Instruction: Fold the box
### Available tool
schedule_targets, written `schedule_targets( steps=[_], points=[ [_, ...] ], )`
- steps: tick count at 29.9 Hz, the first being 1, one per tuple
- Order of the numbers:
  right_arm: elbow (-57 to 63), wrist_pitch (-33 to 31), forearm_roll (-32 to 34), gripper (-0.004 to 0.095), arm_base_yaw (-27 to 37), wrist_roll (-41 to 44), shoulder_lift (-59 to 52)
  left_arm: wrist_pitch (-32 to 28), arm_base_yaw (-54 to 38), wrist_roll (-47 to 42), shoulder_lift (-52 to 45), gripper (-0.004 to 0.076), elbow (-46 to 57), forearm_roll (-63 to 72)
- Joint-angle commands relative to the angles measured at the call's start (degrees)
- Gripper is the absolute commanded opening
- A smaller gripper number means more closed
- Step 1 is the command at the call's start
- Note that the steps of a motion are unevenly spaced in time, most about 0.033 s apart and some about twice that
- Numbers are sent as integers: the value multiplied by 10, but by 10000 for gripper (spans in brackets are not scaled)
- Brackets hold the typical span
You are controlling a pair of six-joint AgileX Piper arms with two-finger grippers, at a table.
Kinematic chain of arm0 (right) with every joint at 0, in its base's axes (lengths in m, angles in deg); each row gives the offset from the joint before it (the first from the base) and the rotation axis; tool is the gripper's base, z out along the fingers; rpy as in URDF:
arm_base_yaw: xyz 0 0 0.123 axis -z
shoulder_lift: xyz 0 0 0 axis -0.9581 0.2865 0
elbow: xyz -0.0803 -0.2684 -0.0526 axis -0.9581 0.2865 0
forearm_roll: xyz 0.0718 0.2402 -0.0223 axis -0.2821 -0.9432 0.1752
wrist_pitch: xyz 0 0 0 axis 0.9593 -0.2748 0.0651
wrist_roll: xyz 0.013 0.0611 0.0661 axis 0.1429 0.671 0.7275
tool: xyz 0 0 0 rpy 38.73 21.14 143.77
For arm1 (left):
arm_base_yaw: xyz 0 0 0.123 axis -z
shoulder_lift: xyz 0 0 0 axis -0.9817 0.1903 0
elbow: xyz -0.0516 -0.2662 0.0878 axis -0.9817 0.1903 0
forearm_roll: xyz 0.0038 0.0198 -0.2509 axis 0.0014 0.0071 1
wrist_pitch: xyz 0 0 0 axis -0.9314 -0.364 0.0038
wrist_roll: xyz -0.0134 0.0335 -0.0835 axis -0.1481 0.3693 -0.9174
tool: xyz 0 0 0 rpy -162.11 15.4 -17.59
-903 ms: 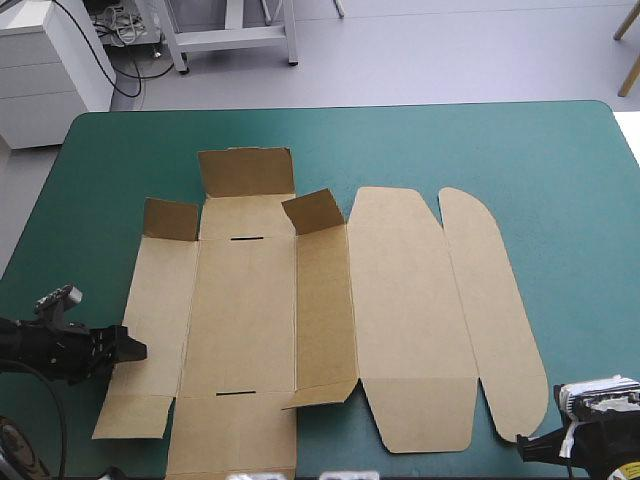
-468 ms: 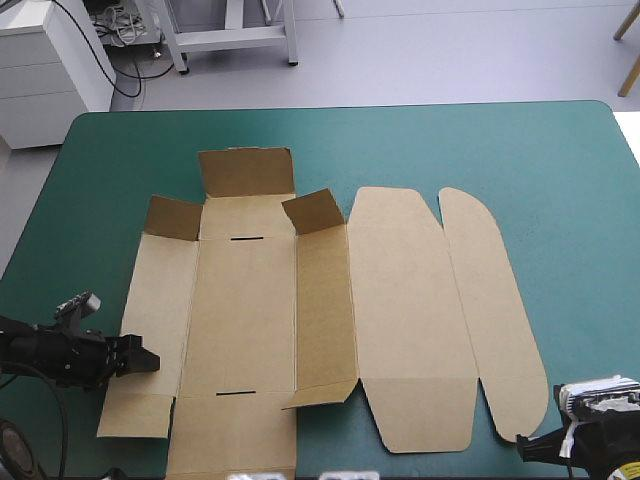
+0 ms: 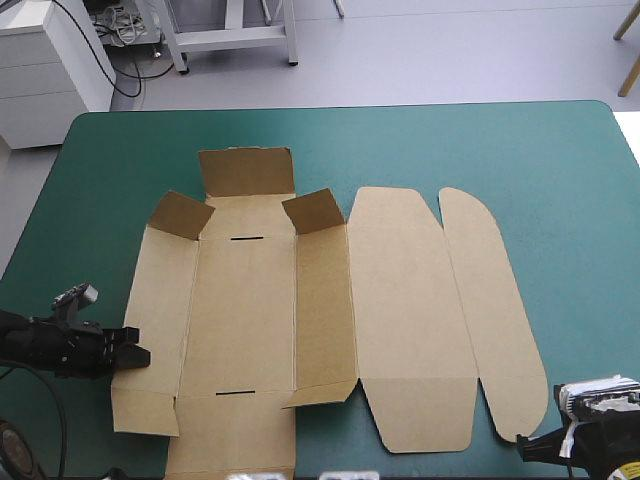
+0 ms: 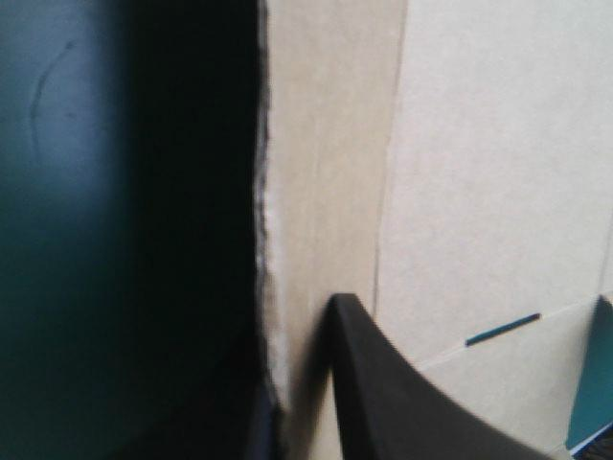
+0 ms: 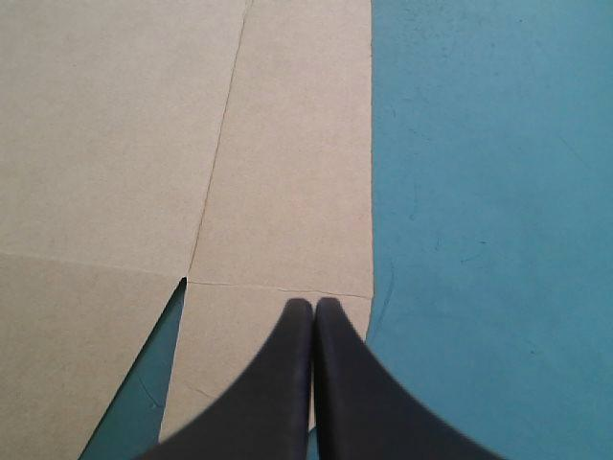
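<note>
Box (image 3: pixel 245 300), a cut sheet of brown board, lies spread across the middle of the teal-green tabletop (image 3: pixel 560 180) in the high view. Three small flaps (image 3: pixel 245 172) stand partly raised along its upper edge. Two long rounded panels (image 3: pixel 410 310) lie flat on its right side, and two dark slots (image 3: pixel 246 239) mark the middle panel.

At the lower left of the frame, the left claw (image 3: pixel 128 350) is clamped on the outer edge of the box's left strip. In the left wrist view one black finger (image 4: pixel 383 393) lies on top of the board, with deep shadow under the lifted edge beside it.

At the lower right corner, the right claw (image 5: pixel 313 307) has its fingers pressed together in a point. It sits over the near tip of the outermost rounded panel and grips nothing.
</note>
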Motion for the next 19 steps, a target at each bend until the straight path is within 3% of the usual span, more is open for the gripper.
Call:
schedule_targets(
  steps=[1,19],
  points=[
    [-14,36,0,-21,-1,-1,9,40,3,2,-12,-3,-15,17],
    [-14,36,0,-21,-1,-1,9,30,3,31,-12,-6,-15,19]
  ],
)
